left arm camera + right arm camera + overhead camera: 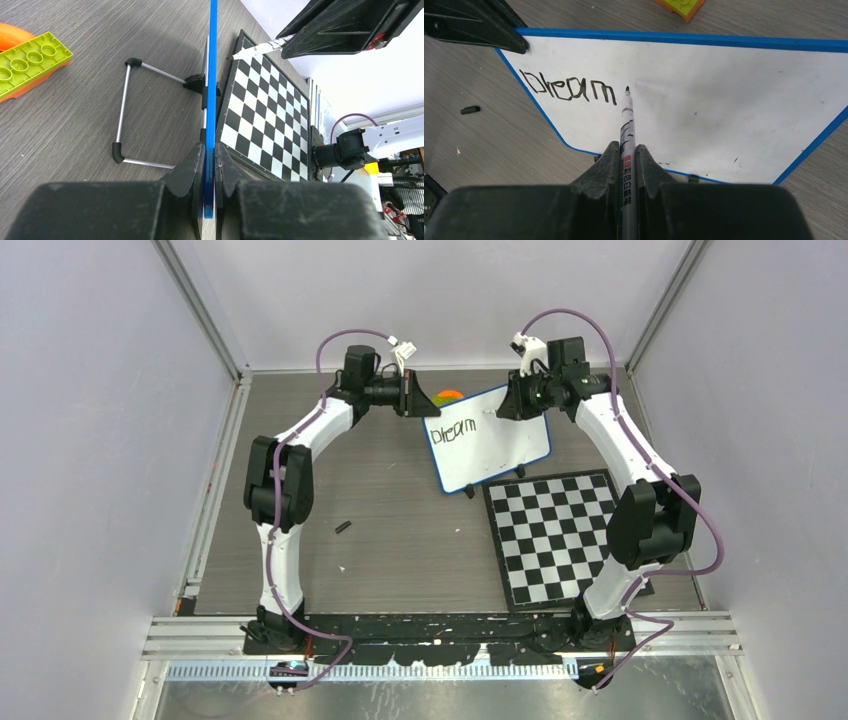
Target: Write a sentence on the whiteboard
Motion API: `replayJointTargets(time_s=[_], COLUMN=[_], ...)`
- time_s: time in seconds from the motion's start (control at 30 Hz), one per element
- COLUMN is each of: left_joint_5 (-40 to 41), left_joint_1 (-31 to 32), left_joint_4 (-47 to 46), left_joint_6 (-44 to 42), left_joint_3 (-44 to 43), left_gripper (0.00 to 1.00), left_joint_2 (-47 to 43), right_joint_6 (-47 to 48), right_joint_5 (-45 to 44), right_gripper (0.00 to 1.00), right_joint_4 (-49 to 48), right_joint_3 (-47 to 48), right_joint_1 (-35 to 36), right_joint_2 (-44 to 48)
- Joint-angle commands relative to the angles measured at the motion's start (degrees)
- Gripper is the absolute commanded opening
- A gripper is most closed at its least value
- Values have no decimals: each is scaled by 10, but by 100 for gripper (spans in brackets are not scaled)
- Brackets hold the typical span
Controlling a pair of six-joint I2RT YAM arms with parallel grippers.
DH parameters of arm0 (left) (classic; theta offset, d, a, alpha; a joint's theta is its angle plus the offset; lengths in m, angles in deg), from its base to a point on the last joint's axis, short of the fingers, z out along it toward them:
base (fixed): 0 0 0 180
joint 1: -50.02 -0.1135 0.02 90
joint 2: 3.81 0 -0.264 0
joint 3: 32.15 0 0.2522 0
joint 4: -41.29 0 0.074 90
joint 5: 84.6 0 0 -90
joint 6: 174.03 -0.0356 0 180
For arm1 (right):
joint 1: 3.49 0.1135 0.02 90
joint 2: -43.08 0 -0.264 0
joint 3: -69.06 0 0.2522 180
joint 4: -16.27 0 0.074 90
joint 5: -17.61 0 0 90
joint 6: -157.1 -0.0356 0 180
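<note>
The whiteboard (490,440), white with a blue rim, stands tilted on its wire stand at the back of the table. It bears the black lettering "Dream" (452,433), also seen in the right wrist view (569,89). My left gripper (412,397) is shut on the board's upper left edge (212,100). My right gripper (507,403) is shut on a white marker (626,135). The marker's black tip (627,90) sits just right of the "m", at or just off the board face (724,100).
A black-and-white checkered board (560,535) lies flat in front of the whiteboard. A green brick on an orange piece (25,62) lies behind the whiteboard. A small black cap (343,528) lies on the table at the left. The wire stand (125,115) props the board.
</note>
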Motion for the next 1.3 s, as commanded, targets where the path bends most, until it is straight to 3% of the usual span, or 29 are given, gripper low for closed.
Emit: replayJointTargets(time_s=[0.0, 1.27], left_joint_5=[-17, -13], left_joint_1=[13, 18], left_joint_4=[59, 55], left_joint_6=[-17, -16], left_joint_3=[-3, -2], left_gripper=[0, 0], left_joint_2=[-2, -1], right_joint_6=[-13, -5], right_joint_5=[8, -38], right_gripper=[0, 0], right_joint_4=[-41, -19], right_joint_3=[-9, 24], right_joint_1=[-3, 28], right_joint_2=[24, -22])
